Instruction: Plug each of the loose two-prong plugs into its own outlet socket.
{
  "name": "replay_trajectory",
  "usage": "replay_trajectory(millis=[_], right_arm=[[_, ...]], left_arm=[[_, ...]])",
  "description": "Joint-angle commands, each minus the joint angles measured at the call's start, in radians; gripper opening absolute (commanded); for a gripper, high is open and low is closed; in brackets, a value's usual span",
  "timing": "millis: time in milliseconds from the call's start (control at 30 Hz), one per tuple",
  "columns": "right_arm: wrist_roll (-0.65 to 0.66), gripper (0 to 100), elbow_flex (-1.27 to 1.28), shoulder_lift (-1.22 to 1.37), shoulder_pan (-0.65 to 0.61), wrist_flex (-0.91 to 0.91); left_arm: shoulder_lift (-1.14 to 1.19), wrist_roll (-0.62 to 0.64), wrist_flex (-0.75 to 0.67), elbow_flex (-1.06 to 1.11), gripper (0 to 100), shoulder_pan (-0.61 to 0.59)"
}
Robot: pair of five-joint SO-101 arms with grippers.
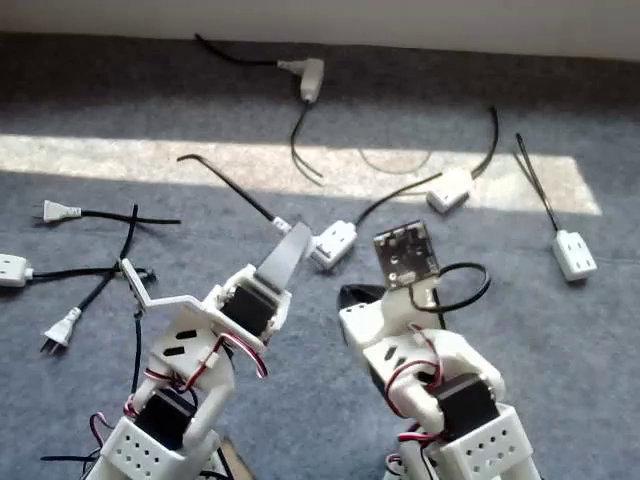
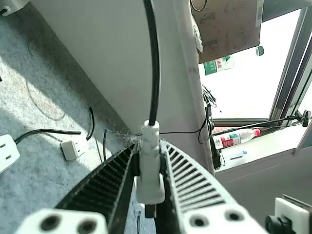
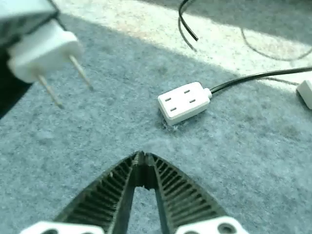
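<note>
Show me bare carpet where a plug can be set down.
Free: the carpet between the right arm and the far-right socket; also the sunlit strip's left end. Crowded: the left edge, with loose plugs and cords, and around the middle socket.

Floor: grey carpet (image 1: 520,340), under and ahead of both sets of jaws. A band of sunlight (image 1: 100,155) crosses it well ahead of them, and a pale wall (image 1: 450,18) closes the far edge. Beyond the left jaws: a bright window (image 2: 273,83), a cardboard sheet (image 2: 226,24) beside it, and a bottle (image 2: 234,138) lying on the sill (image 2: 253,151).
</note>
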Motion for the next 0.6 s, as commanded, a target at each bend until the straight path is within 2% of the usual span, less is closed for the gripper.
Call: replay_trajectory(millis=[0, 300, 467, 567], right_arm=[[0.015, 0.6, 0.001, -0.071, -0.054, 0.004], [0.018, 0.6, -0.002, -0.101, -0.053, -0.002], [0.1, 0.6, 0.004, -0.101, -0.048, -0.05], [0.123, 0.6, 0.005, -0.096, 0.018, -0.107]], left_arm=[[-0.01, 0.006, 0.031, 0.016, 1, 0.022], [-0.01, -0.021, 0.086, 0.016, 1, 0.105], [-0.01, -0.054, 0.086, 0.016, 1, 0.107], [-0.01, -0.055, 0.117, 0.016, 1, 0.128]])
